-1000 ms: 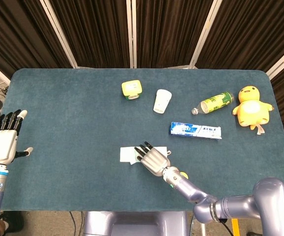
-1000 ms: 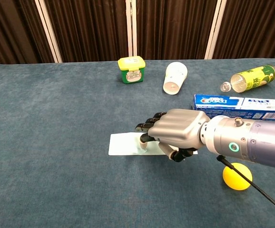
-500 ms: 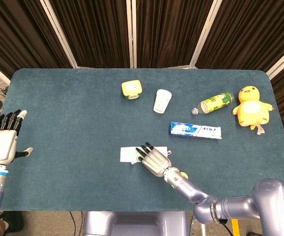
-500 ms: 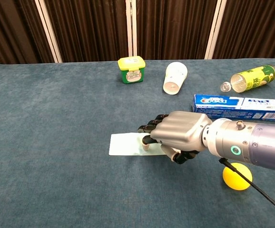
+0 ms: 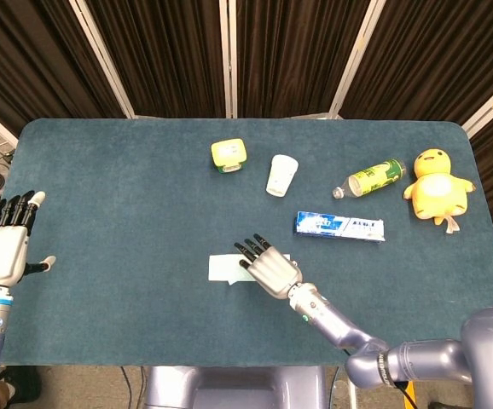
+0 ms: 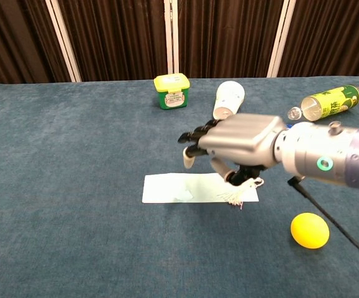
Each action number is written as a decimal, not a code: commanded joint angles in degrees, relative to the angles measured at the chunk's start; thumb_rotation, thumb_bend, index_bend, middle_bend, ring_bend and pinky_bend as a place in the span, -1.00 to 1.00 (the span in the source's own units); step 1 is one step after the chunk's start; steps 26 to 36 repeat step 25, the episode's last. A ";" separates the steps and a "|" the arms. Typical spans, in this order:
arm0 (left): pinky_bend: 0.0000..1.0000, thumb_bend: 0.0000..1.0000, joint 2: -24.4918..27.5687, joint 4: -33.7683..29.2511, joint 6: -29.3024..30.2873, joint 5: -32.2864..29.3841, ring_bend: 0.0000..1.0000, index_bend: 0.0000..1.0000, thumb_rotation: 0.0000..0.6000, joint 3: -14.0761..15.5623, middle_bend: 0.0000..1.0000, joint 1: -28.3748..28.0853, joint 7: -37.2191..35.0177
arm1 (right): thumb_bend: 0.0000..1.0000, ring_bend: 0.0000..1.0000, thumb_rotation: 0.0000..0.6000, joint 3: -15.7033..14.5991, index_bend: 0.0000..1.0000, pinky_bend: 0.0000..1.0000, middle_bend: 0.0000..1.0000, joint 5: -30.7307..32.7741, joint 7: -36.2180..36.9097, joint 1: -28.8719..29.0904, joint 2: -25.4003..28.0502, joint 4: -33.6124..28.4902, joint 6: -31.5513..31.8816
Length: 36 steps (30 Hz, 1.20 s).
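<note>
Lifted off the pale cloth [image 6: 195,188] since a second before: right hand [image 6: 232,146], fingers spread, holding nothing, just above the cloth's right end. Cloth flat at mid-table, long axis left to right, tassel [image 6: 235,197] near the front right corner. Left hand [image 5: 2,250] open, far left, well apart. Yellow ball [image 6: 309,230] nearby; bare felt leftward.

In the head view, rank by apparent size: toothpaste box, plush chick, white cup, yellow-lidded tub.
1. Toothpaste box and plush chick: the box is longer, the chick bulkier, so unranked.
2. White cup and yellow-lidded tub: look alike.
</note>
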 commanded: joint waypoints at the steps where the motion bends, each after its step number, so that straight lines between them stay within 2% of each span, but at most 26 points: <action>1: -1.00 -1.00 0.18 -0.11 0.18 0.19 -1.00 -1.00 1.00 0.15 -1.00 0.23 -0.18 | 0.66 -1.00 1.00 0.25 -0.48 -1.00 -1.00 -2.94 2.61 -1.99 4.38 -3.31 2.87; 6: -1.00 -1.00 0.87 -0.77 0.95 1.19 -1.00 -1.00 1.00 0.93 -1.00 1.20 -0.73 | 0.61 -1.00 1.00 -0.99 -0.53 -1.00 -1.00 -8.94 9.73 -8.00 13.71 -8.53 9.99; 9: -1.00 -1.00 1.15 -1.27 1.60 2.01 -1.00 -1.00 1.00 1.65 -1.00 2.01 -1.05 | 0.38 -1.00 1.00 -2.22 -0.62 -1.00 -1.00 -12.30 14.24 -11.95 17.93 -9.86 14.26; 13: -1.00 -1.00 1.40 -1.45 2.54 3.61 -1.00 -1.00 1.00 3.11 -1.00 3.35 -1.40 | -0.74 -1.00 1.00 -4.21 -0.90 -1.00 -1.00 -15.54 20.47 -18.17 22.27 -10.59 20.63; 14: -1.00 -1.00 1.43 -1.44 2.77 4.06 -1.00 -1.00 1.00 3.56 -1.00 3.75 -1.53 | -0.91 -1.00 1.00 -4.73 -0.95 -1.00 -1.00 -15.97 21.93 -19.71 23.12 -10.87 21.98; 15: -1.00 -1.00 1.44 -1.45 3.03 4.49 -1.00 -1.00 1.00 3.95 -1.00 4.13 -1.71 | -0.97 -1.00 1.00 -5.23 -0.98 -1.00 -1.00 -16.20 23.50 -21.27 23.86 -11.12 23.24; 19: -1.00 -1.00 1.42 -1.50 4.42 6.32 -1.00 -1.00 1.00 5.42 -1.00 5.67 -2.12 | -1.00 -1.00 1.00 -7.06 -1.00 -1.00 -1.00 -17.68 28.34 -26.25 25.53 -11.11 27.41; 25: -1.00 -1.00 1.06 -1.00 7.05 9.81 -1.00 -1.00 1.00 7.49 -1.00 8.25 -3.51 | -1.00 -1.00 1.00 -9.30 -1.00 -1.00 -1.00 -20.70 33.49 -33.97 25.12 -6.67 34.29; 36: -1.00 -1.00 1.06 -1.00 7.05 9.81 -1.00 -1.00 1.00 7.49 -1.00 8.25 -3.51 | -1.00 -1.00 1.00 -9.30 -1.00 -1.00 -1.00 -20.70 33.49 -33.97 25.12 -6.67 34.29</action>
